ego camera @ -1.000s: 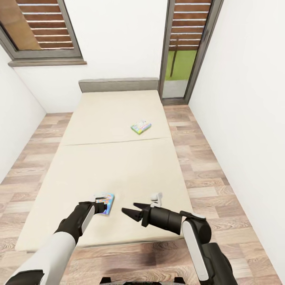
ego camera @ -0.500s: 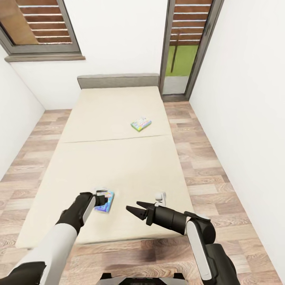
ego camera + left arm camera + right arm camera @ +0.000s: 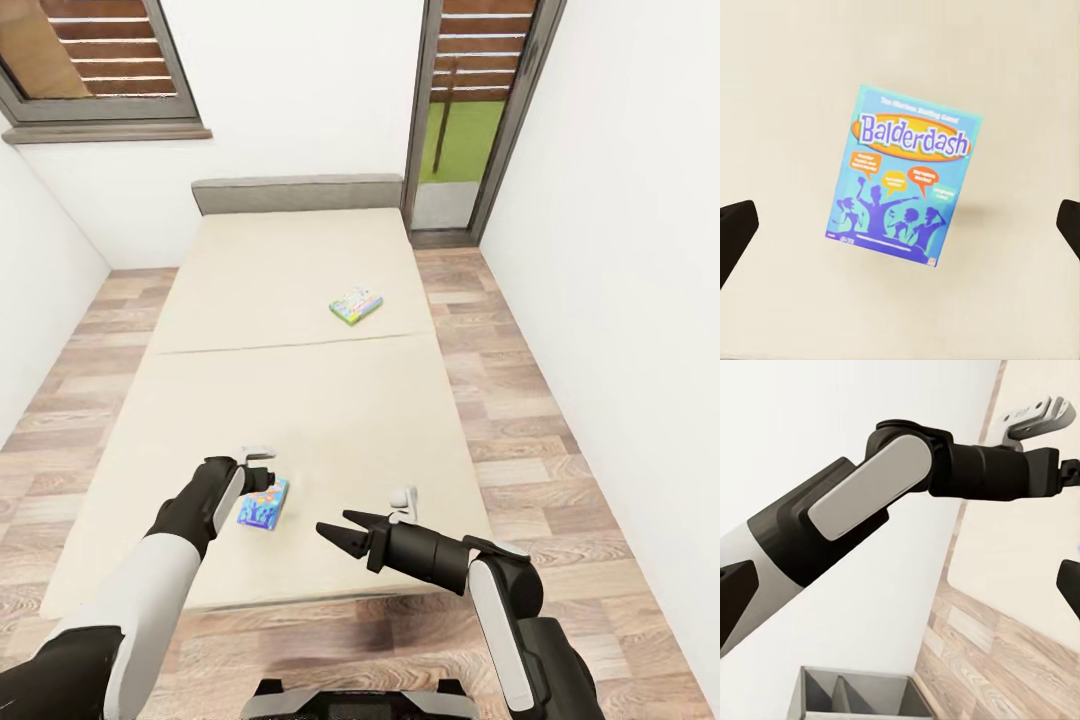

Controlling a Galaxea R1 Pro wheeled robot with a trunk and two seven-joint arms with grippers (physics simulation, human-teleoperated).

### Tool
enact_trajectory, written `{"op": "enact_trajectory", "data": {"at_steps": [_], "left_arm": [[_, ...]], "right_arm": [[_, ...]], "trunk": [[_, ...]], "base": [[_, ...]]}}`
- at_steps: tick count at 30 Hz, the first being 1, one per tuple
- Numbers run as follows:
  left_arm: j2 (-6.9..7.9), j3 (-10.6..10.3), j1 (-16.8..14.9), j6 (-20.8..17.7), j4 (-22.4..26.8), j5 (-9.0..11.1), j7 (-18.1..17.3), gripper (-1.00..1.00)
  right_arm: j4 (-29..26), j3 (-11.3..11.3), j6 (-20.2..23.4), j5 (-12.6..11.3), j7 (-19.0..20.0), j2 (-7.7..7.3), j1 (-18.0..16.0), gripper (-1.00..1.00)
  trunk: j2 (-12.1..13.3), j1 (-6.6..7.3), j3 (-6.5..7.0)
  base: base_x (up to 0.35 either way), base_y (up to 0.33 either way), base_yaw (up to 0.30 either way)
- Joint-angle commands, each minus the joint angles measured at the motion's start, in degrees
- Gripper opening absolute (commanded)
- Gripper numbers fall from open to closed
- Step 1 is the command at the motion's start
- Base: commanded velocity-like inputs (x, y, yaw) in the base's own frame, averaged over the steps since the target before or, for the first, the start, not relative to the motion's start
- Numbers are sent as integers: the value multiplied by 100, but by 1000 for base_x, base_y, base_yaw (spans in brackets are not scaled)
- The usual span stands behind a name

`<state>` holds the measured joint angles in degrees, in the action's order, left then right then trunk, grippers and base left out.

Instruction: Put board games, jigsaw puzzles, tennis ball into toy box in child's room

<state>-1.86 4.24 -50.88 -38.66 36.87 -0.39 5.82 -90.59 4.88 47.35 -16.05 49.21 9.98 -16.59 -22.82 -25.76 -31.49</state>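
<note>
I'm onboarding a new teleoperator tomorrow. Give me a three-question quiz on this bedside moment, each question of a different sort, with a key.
1. True or false: the left gripper is clamped on the Balderdash box.
2. Multiple choice: the second board game lies on the bed
A) near the foot edge, beside the right gripper
B) farther up the mattress, toward the headboard
C) on the wood floor
3. Fill in: the box under the left gripper is mostly ____ in colour.

Key
1. False: its fingers stand wide apart over the box.
2. B
3. blue
</note>
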Motion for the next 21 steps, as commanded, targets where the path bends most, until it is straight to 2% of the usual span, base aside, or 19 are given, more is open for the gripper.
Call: {"op": "enact_trajectory", "data": {"at_steps": [1, 21], "left_arm": [[-8, 23, -5, -21, 4, -3, 8, 100], [8, -5, -9, 19, -4, -12, 6, 100]], "right_arm": [[-3, 1, 28, -12, 5, 2, 1, 100], [-3, 21, 20, -12, 0, 2, 7, 100]], "trunk": [[-10, -3, -17], [-10, -3, -207]], "base": [[0, 0, 0], [0, 0, 0]]}}
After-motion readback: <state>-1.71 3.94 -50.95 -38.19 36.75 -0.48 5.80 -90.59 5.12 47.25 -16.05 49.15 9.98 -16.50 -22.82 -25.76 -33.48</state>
